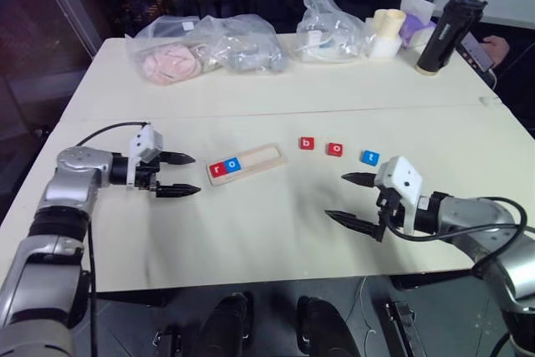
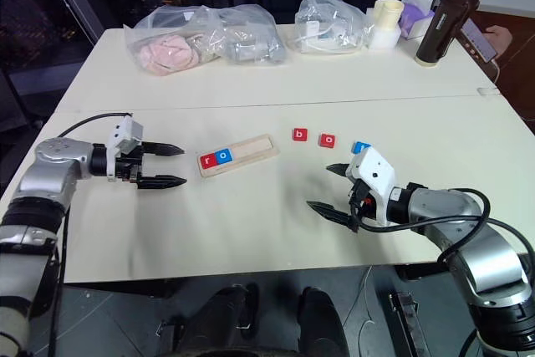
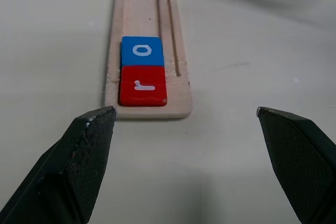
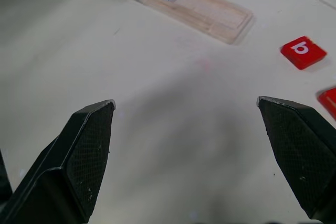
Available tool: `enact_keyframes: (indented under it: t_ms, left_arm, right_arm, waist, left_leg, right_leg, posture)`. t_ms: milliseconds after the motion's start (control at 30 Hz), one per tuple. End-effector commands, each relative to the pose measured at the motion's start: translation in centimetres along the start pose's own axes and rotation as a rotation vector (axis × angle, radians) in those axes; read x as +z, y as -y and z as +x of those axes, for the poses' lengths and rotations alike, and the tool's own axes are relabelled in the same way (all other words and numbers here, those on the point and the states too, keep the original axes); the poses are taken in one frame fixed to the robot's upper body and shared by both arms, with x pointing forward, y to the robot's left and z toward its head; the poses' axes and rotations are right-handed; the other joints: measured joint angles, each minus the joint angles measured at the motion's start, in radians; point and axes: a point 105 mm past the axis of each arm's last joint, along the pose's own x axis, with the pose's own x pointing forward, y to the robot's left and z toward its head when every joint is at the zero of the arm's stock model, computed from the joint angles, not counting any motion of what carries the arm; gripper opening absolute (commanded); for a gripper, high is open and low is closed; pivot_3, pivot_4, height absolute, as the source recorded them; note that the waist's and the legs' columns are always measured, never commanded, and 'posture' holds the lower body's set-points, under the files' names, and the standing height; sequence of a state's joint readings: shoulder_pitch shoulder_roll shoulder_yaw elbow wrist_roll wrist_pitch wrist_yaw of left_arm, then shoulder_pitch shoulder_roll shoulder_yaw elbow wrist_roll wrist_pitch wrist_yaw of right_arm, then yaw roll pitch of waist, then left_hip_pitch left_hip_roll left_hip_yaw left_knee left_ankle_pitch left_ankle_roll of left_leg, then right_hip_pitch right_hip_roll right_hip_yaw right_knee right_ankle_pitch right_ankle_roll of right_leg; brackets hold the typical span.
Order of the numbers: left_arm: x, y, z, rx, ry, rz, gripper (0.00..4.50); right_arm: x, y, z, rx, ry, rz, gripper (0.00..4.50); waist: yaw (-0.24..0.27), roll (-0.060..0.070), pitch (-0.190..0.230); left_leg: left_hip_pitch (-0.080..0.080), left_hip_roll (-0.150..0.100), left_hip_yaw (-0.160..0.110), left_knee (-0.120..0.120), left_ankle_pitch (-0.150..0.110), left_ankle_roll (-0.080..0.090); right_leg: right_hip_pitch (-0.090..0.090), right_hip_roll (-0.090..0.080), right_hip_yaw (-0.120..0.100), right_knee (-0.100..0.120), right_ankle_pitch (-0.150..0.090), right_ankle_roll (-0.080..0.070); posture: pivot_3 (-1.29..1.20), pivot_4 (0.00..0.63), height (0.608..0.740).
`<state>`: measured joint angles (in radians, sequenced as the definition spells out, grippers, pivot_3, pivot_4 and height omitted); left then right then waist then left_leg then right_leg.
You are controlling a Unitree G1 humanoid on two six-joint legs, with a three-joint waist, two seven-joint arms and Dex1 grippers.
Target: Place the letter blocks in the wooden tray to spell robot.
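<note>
From the head camera, your left gripper is spread wide and empty, pointing at the wooden tray just beyond its fingertips. A red r block and blue o block sit at the tray's near end. Your right gripper is also spread, empty; the red b, red o and blue t lie loose beyond it.

In your left wrist view, the tray lies straight ahead between the fingers.

In your right wrist view, the tray is ahead, b nearer one finger.

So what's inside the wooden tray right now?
The wooden tray holds a red r block and a blue o block, touching, at its left end. The rest of the groove is bare; nothing there is covered.
</note>
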<state>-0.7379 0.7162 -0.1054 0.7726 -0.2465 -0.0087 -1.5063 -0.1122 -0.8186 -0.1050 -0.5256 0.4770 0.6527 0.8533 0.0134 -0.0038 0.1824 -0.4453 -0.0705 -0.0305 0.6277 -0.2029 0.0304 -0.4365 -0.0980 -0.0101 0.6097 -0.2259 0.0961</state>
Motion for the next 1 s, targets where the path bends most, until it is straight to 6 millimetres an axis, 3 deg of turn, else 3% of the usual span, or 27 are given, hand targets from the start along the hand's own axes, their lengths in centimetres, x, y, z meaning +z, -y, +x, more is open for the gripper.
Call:
enact_keyframes:
  t_ms: [33, 700, 1000]
  left_arm:
    - [0.1, -0.7, 0.3, 0.003, -0.02, 0.059, 4.5]
    - [0.4, -2.7, 2.5, 0.131, 0.026, 0.115, 4.5]
    - [-1.2, -2.3, 4.2, 0.135, -0.004, 0.076, 4.5]
  right_arm:
    - [1.9, -0.3, -0.3, 0.006, 0.034, -0.066, 4.47]
    - [2.9, -1.4, -0.2, -0.04, 0.058, -0.054, 4.47]
    - [2.8, -1.2, -0.3, -0.054, 0.05, -0.064, 4.47]
  waist:
    - [-0.002, -0.001, 0.001]
    - [0.001, -0.004, 0.002]
    - [0.003, -0.004, 0.001]
  left_leg:
    - [0.0, 0.0, 0.0, 0.001, 0.0, 0.0]
    - [0.001, 0.0, 0.0, 0.005, 0.0, 0.001]
    - [0.002, 0.0, 0.0, 0.007, 0.0, 0.001]
  right_leg:
    - [0.0, 0.0, 0.0, 0.001, 0.0, 0.0]
    - [0.002, 0.0, 0.0, 0.003, 0.003, 0.005]
    - [0.004, 0.001, 0.0, 0.005, 0.003, 0.006]
  posture:
    - [0.0, 0.15, 0.738]
    - [0.0, 0.15, 0.738]
    - [0.0, 0.15, 0.738]
